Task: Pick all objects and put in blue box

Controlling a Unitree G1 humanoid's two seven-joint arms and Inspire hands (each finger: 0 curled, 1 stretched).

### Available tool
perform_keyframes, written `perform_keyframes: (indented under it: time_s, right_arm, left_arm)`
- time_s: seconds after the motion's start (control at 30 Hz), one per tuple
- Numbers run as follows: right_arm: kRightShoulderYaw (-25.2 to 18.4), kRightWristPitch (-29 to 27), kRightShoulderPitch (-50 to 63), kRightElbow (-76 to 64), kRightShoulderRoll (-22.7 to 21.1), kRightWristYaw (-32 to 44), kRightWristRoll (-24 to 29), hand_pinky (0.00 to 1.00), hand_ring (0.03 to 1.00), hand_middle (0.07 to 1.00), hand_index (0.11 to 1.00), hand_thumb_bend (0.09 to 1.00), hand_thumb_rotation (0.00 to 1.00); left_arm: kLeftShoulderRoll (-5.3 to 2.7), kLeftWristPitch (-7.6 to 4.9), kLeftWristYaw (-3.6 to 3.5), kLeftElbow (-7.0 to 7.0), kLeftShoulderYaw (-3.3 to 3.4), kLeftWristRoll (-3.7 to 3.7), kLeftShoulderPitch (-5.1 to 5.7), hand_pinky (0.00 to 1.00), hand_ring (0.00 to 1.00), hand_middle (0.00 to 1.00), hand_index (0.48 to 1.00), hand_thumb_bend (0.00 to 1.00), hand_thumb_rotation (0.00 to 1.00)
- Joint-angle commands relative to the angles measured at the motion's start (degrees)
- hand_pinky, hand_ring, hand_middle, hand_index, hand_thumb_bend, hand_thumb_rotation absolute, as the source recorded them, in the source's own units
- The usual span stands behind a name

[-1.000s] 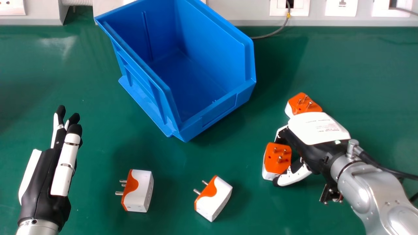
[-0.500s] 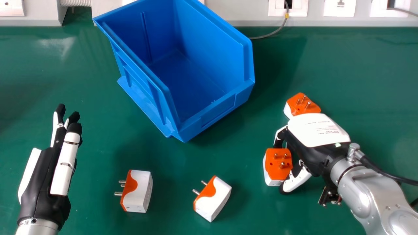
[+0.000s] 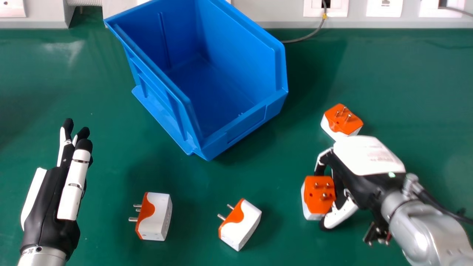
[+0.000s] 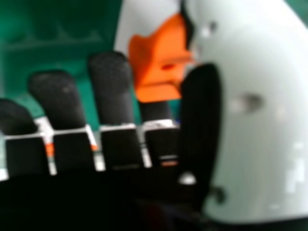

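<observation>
We see our right hand [image 3: 369, 155] on the right of the green table [image 3: 92, 96], its fingers and thumb closed round the held plug [image 3: 313, 205]; that plug has its orange face and pins upward; we cannot tell whether it touches the table. In the right hand view, the right hand [image 4: 110, 89] has dark fingertips beside the orange and white plug, with the thumb at its other side.

The far plug [image 3: 334, 122] lies just beyond that hand, pins up; we cannot tell whether they touch. Two more lie on the near part of the table, pins toward the left: the left plug [image 3: 157, 220] and the middle plug [image 3: 245, 226], well apart; all four are outside the blue box [image 3: 255, 122], which stands at the far middle, turned askew. Our left hand [image 3: 48, 199] is at the near left, open, fingers straight.
</observation>
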Motion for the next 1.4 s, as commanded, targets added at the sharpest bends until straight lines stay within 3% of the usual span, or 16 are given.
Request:
perform_keyframes:
  time_s: [0.0, 0.27, 0.37, 0.53, 0.63, 0.83, 1.07, 1.2, 1.37]
  right_arm:
    - [-2.2, 0.3, 2.3, -5.1, 0.6, -0.3, 1.1, 0.14, 0.212, 0.312, 0.474, 0.493, 0.15]
    - [-6.5, -3.6, 5.1, -16.5, 1.9, -4.0, 2.0, 0.13, 0.192, 0.281, 0.471, 0.494, 0.15]
    - [-7.2, -4.8, 3.7, -19.4, 2.6, -3.5, 2.5, 0.13, 0.193, 0.277, 0.471, 0.495, 0.15]
    - [-8.0, -6.5, -0.7, -21.5, 4.0, -2.9, 3.1, 0.08, 0.133, 0.208, 0.47, 0.497, 0.15]
    - [-8.4, -8.1, -5.4, -20.7, 4.3, -3.1, 3.8, 0.05, 0.105, 0.178, 0.469, 0.497, 0.15]
    - [-8.2, -11.1, -14.5, -14.3, 6.1, -5.1, 4.4, 0.05, 0.099, 0.177, 0.469, 0.498, 0.15]
    - [-6.4, -13.2, -24.8, -3.9, 9.3, -7.6, 3.2, 0.05, 0.1, 0.177, 0.469, 0.498, 0.15]
    - [-5.2, -13.5, -31.2, 3.6, 11.4, -9.2, 3.2, 0.05, 0.095, 0.17, 0.469, 0.499, 0.14]
    - [-3.0, -13.9, -39.2, 13.6, 14.0, -11.8, 2.4, 0.04, 0.087, 0.165, 0.469, 0.499, 0.15]
  left_arm:
    - [0.34, -0.33, 0.15, -1.09, 0.2, 0.08, -0.24, 0.99, 1.0, 1.0, 1.0, 0.39, 1.0]
    - [0.32, 0.4, 0.26, -1.22, 0.06, 0.1, -0.61, 0.99, 1.0, 1.0, 1.0, 0.39, 1.0]
    - [0.5, 0.1, 0.19, -0.34, 0.12, 0.26, -1.08, 0.99, 1.0, 1.0, 1.0, 0.39, 1.0]
    - [0.43, 0.65, 0.37, -0.74, -0.03, 0.37, -1.38, 0.99, 1.0, 1.0, 1.0, 0.39, 1.0]
    - [0.41, 0.52, 0.35, -0.13, -0.03, 0.45, -1.78, 0.99, 1.0, 1.0, 1.0, 0.39, 1.0]
    - [0.33, 1.05, 0.33, -0.43, -0.09, 0.28, -1.92, 0.99, 1.0, 1.0, 1.0, 0.39, 1.0]
    - [0.37, 1.31, 0.24, 0.13, -0.08, 0.2, -2.44, 0.99, 1.0, 1.0, 1.0, 0.39, 1.0]
    - [0.31, 0.98, 0.03, 0.36, 0.0, 0.06, -2.43, 0.99, 1.0, 1.0, 1.0, 0.39, 1.0]
    - [0.12, 0.97, 0.0, -0.48, -0.05, -0.03, -1.88, 0.99, 1.0, 1.0, 1.0, 0.39, 1.0]
